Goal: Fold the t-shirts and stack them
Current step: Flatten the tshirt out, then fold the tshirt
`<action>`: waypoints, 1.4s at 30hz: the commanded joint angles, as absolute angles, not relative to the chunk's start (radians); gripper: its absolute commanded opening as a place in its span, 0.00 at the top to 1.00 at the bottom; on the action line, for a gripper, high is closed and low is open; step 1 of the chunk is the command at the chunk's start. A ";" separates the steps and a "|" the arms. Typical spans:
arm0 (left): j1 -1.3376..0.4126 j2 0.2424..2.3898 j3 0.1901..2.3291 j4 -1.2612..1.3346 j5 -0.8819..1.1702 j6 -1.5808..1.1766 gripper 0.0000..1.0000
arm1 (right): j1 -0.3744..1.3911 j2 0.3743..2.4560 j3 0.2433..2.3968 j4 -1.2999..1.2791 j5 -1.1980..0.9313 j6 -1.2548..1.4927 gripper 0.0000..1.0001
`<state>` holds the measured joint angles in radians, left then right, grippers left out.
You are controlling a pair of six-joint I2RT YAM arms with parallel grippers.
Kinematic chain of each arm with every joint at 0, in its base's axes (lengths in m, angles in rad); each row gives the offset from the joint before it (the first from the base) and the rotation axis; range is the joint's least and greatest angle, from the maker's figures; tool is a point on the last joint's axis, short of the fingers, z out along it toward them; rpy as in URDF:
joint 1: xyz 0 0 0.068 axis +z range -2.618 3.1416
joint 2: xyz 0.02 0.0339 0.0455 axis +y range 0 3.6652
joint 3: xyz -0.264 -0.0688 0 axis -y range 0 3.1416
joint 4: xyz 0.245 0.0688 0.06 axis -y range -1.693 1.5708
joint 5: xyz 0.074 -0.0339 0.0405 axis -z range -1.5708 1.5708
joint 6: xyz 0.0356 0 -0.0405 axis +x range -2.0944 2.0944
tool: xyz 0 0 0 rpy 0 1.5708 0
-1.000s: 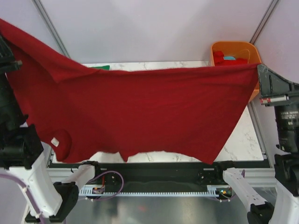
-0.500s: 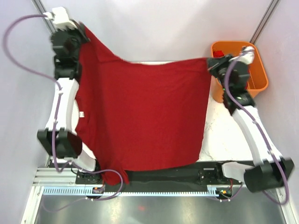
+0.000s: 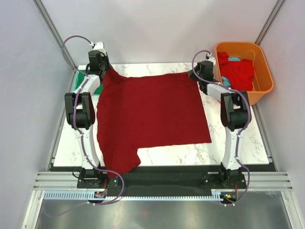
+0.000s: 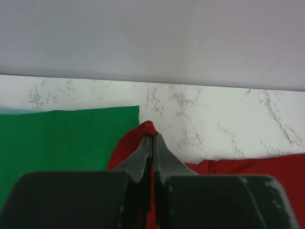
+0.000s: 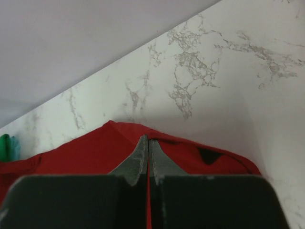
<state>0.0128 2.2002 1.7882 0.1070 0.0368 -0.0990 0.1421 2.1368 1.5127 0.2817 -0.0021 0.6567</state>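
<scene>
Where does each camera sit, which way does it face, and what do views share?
Top external: above and behind the bases, looking down on the table, spread maroon t-shirt and orange tub; both arms show whole.
Left wrist: on the left arm, facing the far wall; left end effector shut on a far shirt corner, green t-shirt beside.
Right wrist: on the right arm, same heading; right end effector shut on the other far corner.
Shared: all three show the maroon t-shirt.

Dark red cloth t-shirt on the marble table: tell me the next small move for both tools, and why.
Probably open both tools and release it. The dark red cloth t-shirt lies spread out on the marble table, with the left tool and right tool shut on its far corners.
</scene>
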 commanded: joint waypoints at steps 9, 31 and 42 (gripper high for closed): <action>0.012 2.155 1.836 0.204 0.081 -0.219 0.98 | 0.098 2.279 1.686 0.377 -0.074 0.601 1.00; 0.012 1.651 1.491 -0.253 -0.117 -0.270 0.98 | 0.060 2.102 1.620 0.155 -0.071 0.543 1.00; 0.012 1.467 1.385 -0.498 -0.037 -0.368 0.98 | 0.058 1.938 1.433 0.112 -0.057 0.479 1.00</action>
<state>0.0128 1.5467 1.4094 -0.4080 -0.0761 -0.2932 0.0631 2.0079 1.4689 0.1177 -0.0742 0.5220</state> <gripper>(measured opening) 0.023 0.009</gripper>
